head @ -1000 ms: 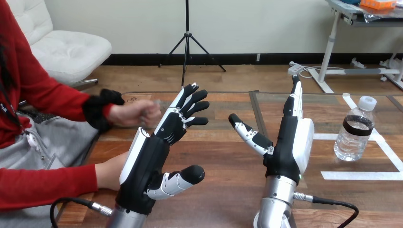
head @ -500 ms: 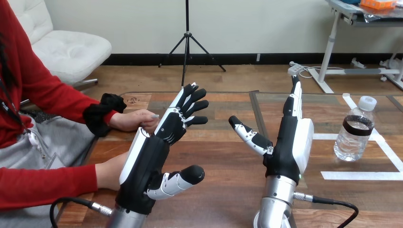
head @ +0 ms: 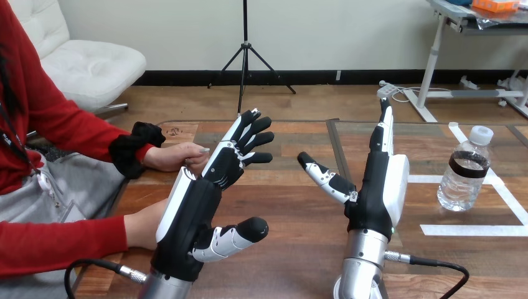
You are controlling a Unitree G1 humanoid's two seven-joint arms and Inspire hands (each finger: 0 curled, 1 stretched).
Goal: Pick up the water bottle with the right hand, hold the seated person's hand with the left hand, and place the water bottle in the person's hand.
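Head view: left robot hand (head: pixel 198 208), right robot hand (head: pixel 381 190) both spread, empty. I see water bottle (head: pixel 464 171) upright on worktop (head: pixel 292 208), 3 o'clock of right robot hand. Pickup not started, my call; next: reach right, wrap bottle.

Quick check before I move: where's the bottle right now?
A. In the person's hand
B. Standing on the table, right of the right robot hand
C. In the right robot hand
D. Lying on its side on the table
B: the bottle stands upright on the table, apart from the right robot hand, whose fingers are straight and hold nothing.
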